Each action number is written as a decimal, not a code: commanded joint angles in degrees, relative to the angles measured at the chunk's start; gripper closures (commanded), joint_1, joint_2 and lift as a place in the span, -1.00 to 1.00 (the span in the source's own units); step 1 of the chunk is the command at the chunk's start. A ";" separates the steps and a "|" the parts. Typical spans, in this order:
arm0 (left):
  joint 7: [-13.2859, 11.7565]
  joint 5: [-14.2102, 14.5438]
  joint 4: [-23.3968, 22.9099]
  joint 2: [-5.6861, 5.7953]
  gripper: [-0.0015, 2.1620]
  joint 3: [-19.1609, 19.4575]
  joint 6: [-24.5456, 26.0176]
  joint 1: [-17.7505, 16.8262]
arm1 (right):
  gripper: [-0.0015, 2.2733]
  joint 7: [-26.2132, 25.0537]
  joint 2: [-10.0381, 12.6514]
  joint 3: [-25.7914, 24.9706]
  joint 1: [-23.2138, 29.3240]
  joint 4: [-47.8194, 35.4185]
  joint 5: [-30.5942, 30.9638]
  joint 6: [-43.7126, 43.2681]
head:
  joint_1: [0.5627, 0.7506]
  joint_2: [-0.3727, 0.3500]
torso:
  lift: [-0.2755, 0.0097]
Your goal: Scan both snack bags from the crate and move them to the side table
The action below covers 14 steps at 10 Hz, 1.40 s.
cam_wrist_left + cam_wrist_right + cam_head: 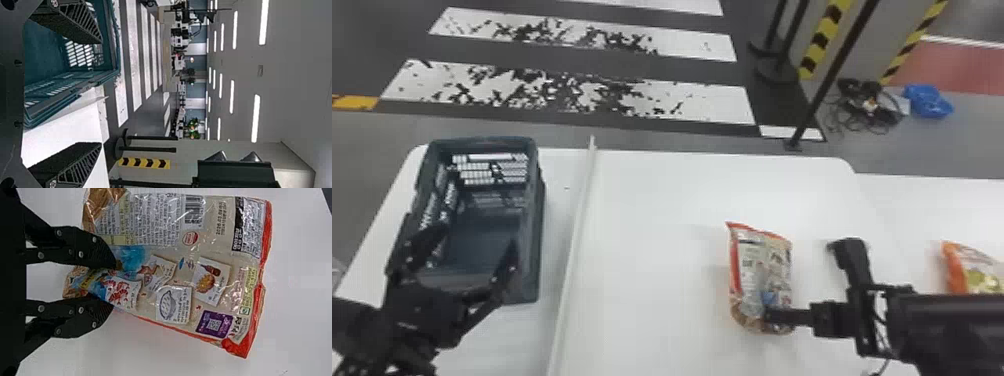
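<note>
In the right wrist view we see the right gripper (768,316) pinching a lower corner of the red-edged snack bag (762,265), the film creased between its fingers (98,252). That view brings us the printed panel: a barcode (194,210), blocks of small lettering, a round red mark (190,238), little food pictures and a purple patch (214,324) with a square code.

From the head view we place this bag over the right part of the white table (662,225); we cannot tell whether it touches the surface. Well apart on our left, the left gripper (478,236) has its fingers spread wide at the near end of the dark green crate (532,235), and the left wrist view gives us the crate's slatted wall beside them.

Farther right, beyond the held bag, we find the orange-edged bag (954,265) lying on a white surface, cut off by the head view's edge and partly hidden behind the right arm (952,320). We can't make out its lettering.
</note>
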 commanded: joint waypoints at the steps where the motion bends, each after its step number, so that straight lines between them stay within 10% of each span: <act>1: 0.00 0.00 -0.13 -0.05 -0.94 0.00 0.00 0.00 | 0.98 0.20 0.26 -2.15 1.32 -2.55 -0.86 -0.30 | 0.41 -0.36 | 0.73; 7: 0.00 -0.52 -0.66 -0.14 -0.94 -0.26 0.00 0.44 | 0.98 -2.70 -1.06 -23.33 -0.44 -10.20 -11.75 1.28 | 0.41 -0.67 | 0.73; 14: 0.09 -0.52 -1.36 0.21 -0.94 -0.09 0.00 0.96 | 0.98 -29.68 -9.84 -27.02 -12.75 24.17 -13.07 -26.32 | 0.41 -0.94 | 0.73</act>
